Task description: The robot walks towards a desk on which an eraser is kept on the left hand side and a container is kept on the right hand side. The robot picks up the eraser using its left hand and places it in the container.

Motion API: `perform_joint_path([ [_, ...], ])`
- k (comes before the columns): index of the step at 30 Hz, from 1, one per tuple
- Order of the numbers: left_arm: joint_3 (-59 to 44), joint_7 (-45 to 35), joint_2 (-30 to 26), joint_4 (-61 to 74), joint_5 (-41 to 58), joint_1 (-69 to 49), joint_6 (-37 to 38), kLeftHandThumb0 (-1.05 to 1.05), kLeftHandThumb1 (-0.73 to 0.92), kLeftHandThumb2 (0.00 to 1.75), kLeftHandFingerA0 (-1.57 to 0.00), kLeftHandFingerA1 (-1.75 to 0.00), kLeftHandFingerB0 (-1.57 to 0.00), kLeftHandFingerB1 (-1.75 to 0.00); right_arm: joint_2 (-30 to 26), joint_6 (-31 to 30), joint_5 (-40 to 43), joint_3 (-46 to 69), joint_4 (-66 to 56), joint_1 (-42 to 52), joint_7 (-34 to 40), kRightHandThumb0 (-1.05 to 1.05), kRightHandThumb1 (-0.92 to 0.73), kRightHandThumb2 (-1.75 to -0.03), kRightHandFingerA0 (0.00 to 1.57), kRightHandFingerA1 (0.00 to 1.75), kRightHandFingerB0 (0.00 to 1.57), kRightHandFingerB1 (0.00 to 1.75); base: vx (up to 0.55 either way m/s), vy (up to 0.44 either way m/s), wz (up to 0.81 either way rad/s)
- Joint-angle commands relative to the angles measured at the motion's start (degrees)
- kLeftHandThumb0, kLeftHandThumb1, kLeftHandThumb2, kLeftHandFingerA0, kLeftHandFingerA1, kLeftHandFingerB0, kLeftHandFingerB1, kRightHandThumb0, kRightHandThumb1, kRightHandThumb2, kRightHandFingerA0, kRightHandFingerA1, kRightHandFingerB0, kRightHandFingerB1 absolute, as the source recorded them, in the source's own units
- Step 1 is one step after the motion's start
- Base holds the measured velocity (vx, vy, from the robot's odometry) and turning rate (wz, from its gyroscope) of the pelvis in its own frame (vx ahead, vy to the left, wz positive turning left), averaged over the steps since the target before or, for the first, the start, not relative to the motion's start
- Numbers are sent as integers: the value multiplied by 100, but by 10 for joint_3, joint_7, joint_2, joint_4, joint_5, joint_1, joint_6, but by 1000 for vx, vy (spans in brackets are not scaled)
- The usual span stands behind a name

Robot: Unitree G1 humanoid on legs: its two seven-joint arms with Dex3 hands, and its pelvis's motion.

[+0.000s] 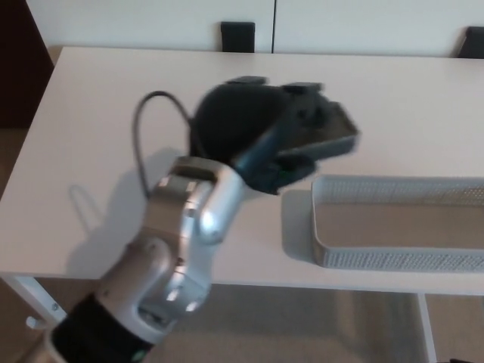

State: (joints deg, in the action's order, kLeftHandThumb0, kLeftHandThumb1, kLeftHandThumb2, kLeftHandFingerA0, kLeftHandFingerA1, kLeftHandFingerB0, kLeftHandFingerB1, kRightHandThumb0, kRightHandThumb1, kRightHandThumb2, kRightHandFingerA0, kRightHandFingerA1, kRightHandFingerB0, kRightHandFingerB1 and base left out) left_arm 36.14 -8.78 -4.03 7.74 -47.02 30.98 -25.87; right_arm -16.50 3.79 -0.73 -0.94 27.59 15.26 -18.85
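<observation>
**Eraser aloft, bin to the right**

Your left hand (261,140) clasps the eraser (333,134) above the desk (113,98). The bin (393,221) lies just right and nearer; eraser's long axis runs left-right. Right hand isn't visible.

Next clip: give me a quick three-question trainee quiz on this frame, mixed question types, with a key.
1. True or false: the eraser is lying on the desk.
2. Which hand holds the eraser? A) left hand B) right hand C) neither
3. Fill in: the container sits near the desk's ____ edge, on the robot's right.

Key:
1. False; it is held above the desk, near the container's left end.
2. A
3. Front
</observation>
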Motion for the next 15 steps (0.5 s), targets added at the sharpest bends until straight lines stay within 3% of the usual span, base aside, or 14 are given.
perform_joint_path([
  [1,37,-17,39,-36,-13,26,14,-36,78,67,-83,-152,-76,-72,-1,-5,-4,1,0,5,5,-39,-56,-56,64,47,55,42,0,0,0],
  [2,43,-18,46,-43,-13,28,14,-41,81,70,-84,-158,-75,-81,0,-7,-4,0,-3,7,5,-39,-57,-57,63,47,56,42,0,0,0],
  [3,54,-28,52,-51,-19,34,8,-47,84,71,-84,-159,-75,-70,0,-5,-4,0,-4,8,4,-38,-57,-56,62,47,56,42,0,0,0],
  [4,63,-36,55,-56,-27,41,3,-47,84,71,-84,-159,-75,-70,0,-1,-3,0,-1,7,2,-38,-57,-56,62,47,56,42,0,0,0],
  [6,84,-17,67,-80,-41,49,11,-48,83,69,-97,-148,-81,-67,1,-5,-6,-2,-4,7,6,-38,-57,-56,62,47,57,43,0,0,0],
  [7,89,-9,74,-90,-43,50,13,-45,85,68,-95,-140,-78,-57,3,-7,-5,-2,-3,4,6,-37,-57,-56,62,48,57,44,0,0,0],
  [9,98,2,91,-112,-43,53,14,-43,85,65,-96,-136,-77,-55,5,-7,-3,-2,-1,1,5,-36,-57,-56,62,49,57,44,0,0,0],
  [11,108,15,101,-136,-52,57,16,-41,81,69,-94,-152,-76,-60,7,-11,-5,-5,-2,-4,7,-36,-57,-57,65,50,58,45,0,0,0],
  [13,110,19,111,-161,-47,60,20,-42,78,66,-96,-148,-74,-54,5,-9,-10,-9,-8,-2,8,-36,-58,-57,64,49,57,44,0,0,0],
  [15,117,16,116,-190,-52,67,21,-45,89,66,-98,-144,-76,-54,6,-10,-8,-9,-5,-2,5,-35,-57,-57,65,49,58,44,0,0,0],
])
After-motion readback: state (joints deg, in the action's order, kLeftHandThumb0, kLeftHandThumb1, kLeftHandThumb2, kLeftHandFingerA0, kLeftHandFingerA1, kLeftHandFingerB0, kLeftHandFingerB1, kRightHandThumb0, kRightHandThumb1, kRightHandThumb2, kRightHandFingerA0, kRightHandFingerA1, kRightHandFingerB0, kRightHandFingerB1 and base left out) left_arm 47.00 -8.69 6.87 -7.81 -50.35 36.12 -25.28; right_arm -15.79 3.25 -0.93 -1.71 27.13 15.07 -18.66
